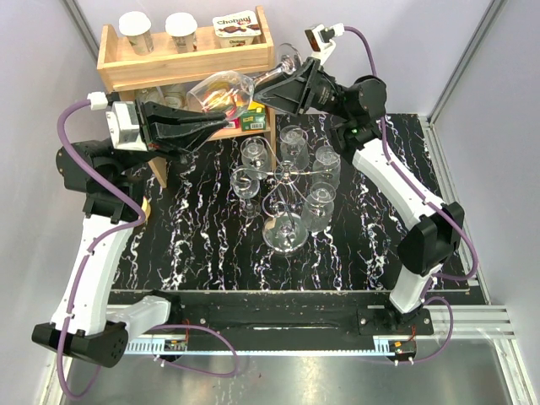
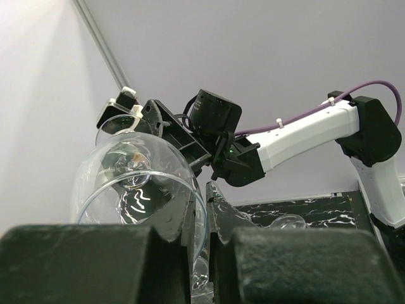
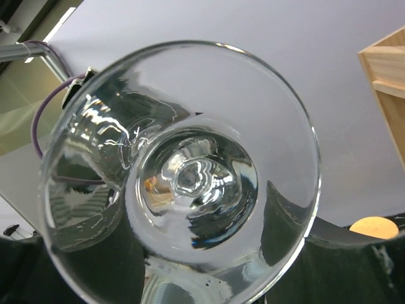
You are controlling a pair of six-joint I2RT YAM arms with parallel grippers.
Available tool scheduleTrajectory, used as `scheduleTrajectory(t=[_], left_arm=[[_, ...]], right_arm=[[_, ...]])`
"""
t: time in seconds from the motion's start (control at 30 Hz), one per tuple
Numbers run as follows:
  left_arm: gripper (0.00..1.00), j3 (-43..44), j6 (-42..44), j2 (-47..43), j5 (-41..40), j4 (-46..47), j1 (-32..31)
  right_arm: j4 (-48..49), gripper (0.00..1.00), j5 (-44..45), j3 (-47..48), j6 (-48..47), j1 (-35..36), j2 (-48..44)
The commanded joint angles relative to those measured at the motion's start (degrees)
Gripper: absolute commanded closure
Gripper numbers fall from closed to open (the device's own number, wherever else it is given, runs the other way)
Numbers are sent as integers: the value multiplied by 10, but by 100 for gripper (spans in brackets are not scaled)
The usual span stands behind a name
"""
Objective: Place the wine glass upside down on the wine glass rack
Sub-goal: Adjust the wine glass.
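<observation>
Pinches the bowl rim of the wine glass (image 1: 221,91) in the left gripper (image 1: 218,120), fingers pressed close on the thin wall. Holds it on its side in the air, in front of the wooden shelf (image 1: 186,63), beyond the wine glass rack (image 1: 285,179) and apart from it. Flanks the foot end with the right gripper (image 1: 266,84), fingers spread; cannot tell whether gripping.

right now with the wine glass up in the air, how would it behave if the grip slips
Likely fragile: the wine glass is thin clear glass, and the left gripper pinches just its rim. Probably slippery, as the wall looks smooth and glossy. Set down sideways, its round bowl would likely roll.
</observation>
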Motion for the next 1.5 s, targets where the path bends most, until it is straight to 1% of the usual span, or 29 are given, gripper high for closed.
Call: scheduleTrajectory(t=[0.0,0.23,0.5,0.67,0.77,1.0,1.13,1.37,1.47], left_arm=[[100,-11,6,7,20,-23,-6],[100,-40,26,6,26,-30,-12],[100,-70,55,10,17,-51,-16],[100,-78,90,22,20,-74,-27],[100,-81,106,25,19,-88,-33],[100,-73,131,31,13,-122,-41],[100,-81,132,31,6,-134,-46],[100,-99,140,37,24,-153,-60],[100,-100,146,42,30,-171,-67]], right_arm=[[126,36,-9,18,68,8,-25],[183,37,6,27,106,8,-12],[210,37,14,28,131,8,-12],[233,40,25,23,148,8,-14],[238,44,29,17,150,9,-14],[245,46,29,15,149,18,-5],[246,47,28,13,143,22,-3],[240,48,22,16,127,25,-3],[232,52,16,17,117,25,-5]])
